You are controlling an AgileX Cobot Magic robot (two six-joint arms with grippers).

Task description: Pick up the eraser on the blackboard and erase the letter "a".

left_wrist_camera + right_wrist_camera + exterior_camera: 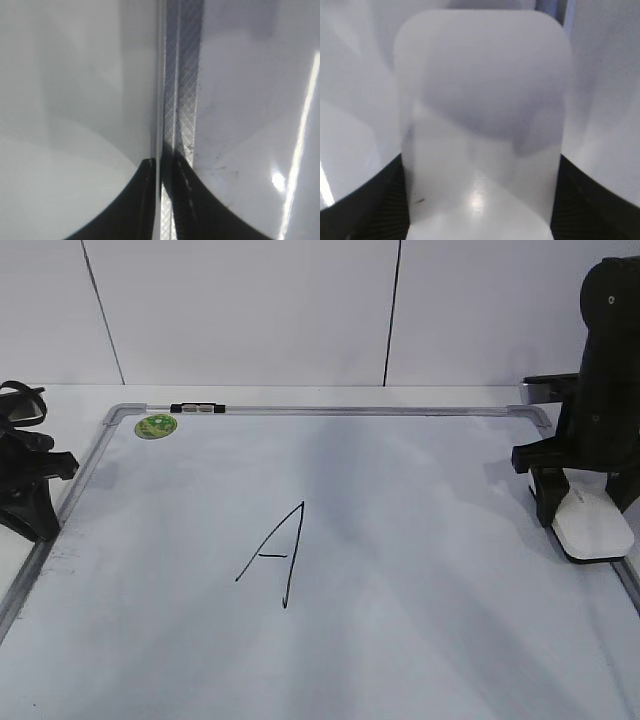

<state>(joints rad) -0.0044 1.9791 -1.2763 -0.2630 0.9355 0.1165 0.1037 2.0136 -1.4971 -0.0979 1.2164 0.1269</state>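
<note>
The blackboard [430, 570] is a white dry-erase board with a grey frame, lying flat. The white eraser [592, 525] lies on its right edge. My right gripper [585, 502] stands over the eraser with a finger against each long side. In the right wrist view the eraser [482, 125] fills the space between the jaws [480, 200]. A tall capital "A" [275, 555] is drawn mid-board. No small "a" shows anywhere. My left gripper [42, 525] is shut and empty at the board's left frame; the left wrist view shows its tips [162, 165] over the frame strip [182, 100].
A round green sticker [156, 425] and a small black clip [198, 408] sit at the board's far left corner. A white panelled wall stands behind the table. The board's right frame runs beneath the eraser.
</note>
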